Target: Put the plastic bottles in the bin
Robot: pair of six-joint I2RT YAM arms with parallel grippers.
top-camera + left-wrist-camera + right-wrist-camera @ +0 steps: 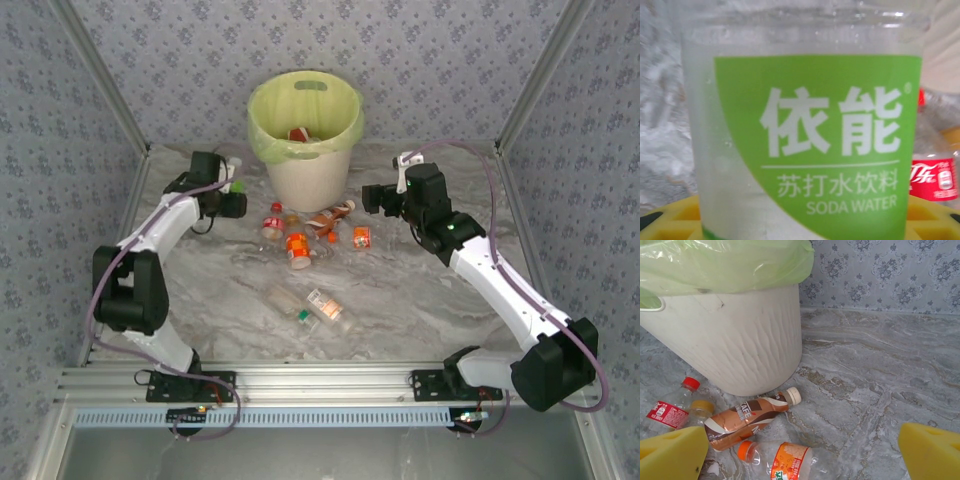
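- The left jaws are pinching a clear bottle with a green soda-water label. A yellow pad sits against each of its sides low down, and the bottle stands upright between them.
- The grip looks low on a thin-walled body. My judgement is that squeezing harder would only buckle it, so a steady hold and a slow lift suit it better.
- From above, the left arm has its wrist just left of the bin, below the level of the rim.
- The step in hand appears to be carrying this bottle into the bin. It should rise clear of the yellow-green bag folded over the rim, since a snag there could drag the liner.
- Letting go over the middle of the opening is safest. One red-labelled bottle already lies inside.
- The right jaws are spread wide and hold nothing, with the yellow pads at either side of the wrist view above the marbled surface.
- They hover to the right of the bin, near a brown coffee bottle, an orange-capped bottle and a red-capped bottle, all lying close to the bin's base.
- Both arms work close to the bin, so the right one is better kept back while the left swings over.
- Further out towards the arm bases, two clear bottles lie well apart from the bin.
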